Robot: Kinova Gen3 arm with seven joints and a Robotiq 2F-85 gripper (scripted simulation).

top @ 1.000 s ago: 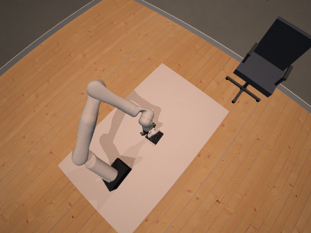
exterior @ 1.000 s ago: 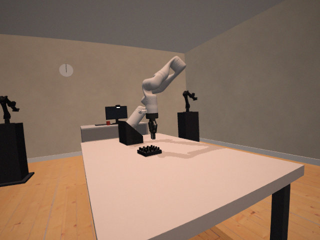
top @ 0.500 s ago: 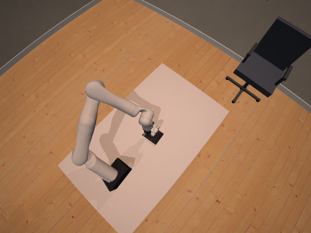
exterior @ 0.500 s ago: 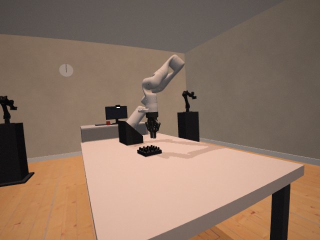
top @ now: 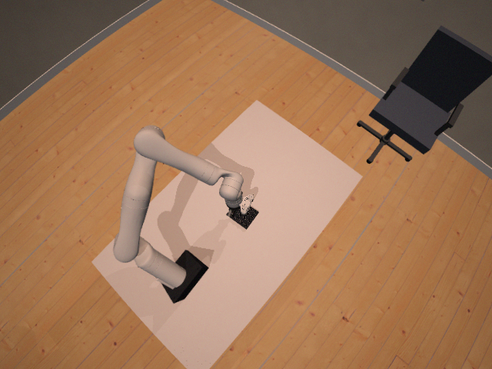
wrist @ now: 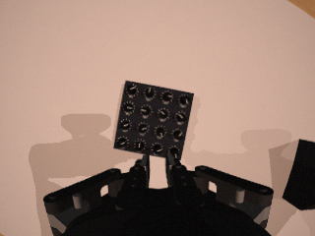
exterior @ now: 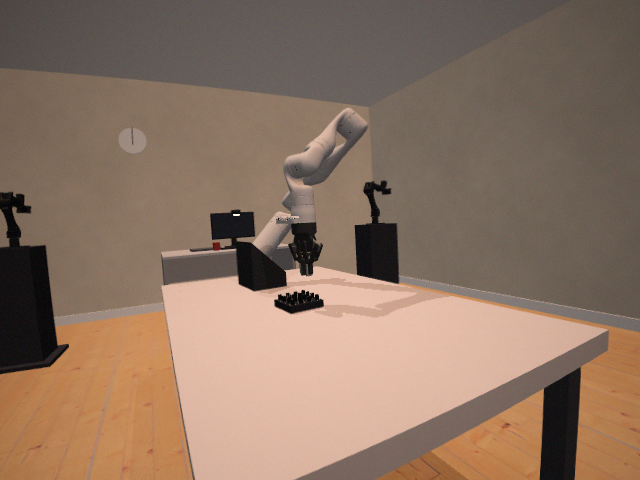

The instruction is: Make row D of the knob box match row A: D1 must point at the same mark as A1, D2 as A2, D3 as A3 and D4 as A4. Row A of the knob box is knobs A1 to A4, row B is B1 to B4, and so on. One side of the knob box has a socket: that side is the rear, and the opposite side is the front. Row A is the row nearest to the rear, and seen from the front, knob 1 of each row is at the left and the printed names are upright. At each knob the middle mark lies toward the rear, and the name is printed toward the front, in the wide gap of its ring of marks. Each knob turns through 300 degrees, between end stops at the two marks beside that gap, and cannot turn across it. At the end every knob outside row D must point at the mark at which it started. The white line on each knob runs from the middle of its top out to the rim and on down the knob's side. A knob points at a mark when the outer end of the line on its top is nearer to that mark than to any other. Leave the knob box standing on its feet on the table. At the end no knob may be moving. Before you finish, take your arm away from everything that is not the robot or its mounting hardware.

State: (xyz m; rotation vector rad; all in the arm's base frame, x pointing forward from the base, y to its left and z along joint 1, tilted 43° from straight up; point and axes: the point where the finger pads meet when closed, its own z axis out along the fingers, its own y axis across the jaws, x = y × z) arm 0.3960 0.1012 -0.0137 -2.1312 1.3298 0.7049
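Note:
The knob box [top: 243,214] is a small black square box with rows of small knobs, standing on the white table; it also shows in the exterior view [exterior: 299,301] and in the wrist view [wrist: 156,120]. The knob lines are clear enough to read in the wrist view. My gripper [exterior: 306,271] hangs fingers-down above the box's edge nearest the arm, clear of the knobs. In the wrist view the fingertips stand a narrow gap apart, just below the box's near edge. Nothing is between them.
The arm's black base block [top: 186,276] [exterior: 258,266] stands on the table near the box. A black pedestal [exterior: 376,251] stands behind the table, another [exterior: 23,299] at the left. An office chair [top: 429,95] stands off the table's far corner.

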